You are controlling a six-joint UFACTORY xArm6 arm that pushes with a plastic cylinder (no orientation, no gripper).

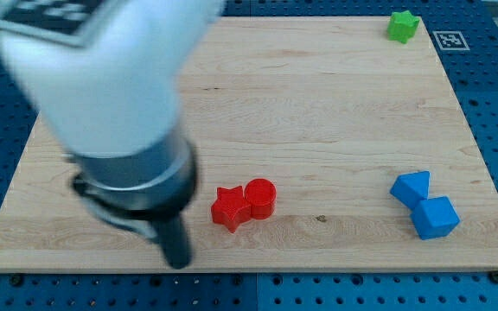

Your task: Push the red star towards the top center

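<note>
The red star point(229, 207) lies on the wooden board point(318, 104) at the view's lower middle. A red cylinder point(261, 197) touches its right side. My tip point(178, 262) is at the end of the dark rod, to the left of and a little below the red star, a short gap away from it. The arm's large white and grey body point(111, 95) fills the view's upper left and hides the board beneath it.
A green star-like block point(402, 26) sits at the view's top right corner of the board. Two blue blocks, a triangular one point(411, 187) and a chunkier one point(435, 217), touch each other at the lower right. A blue pegboard point(491, 86) surrounds the board.
</note>
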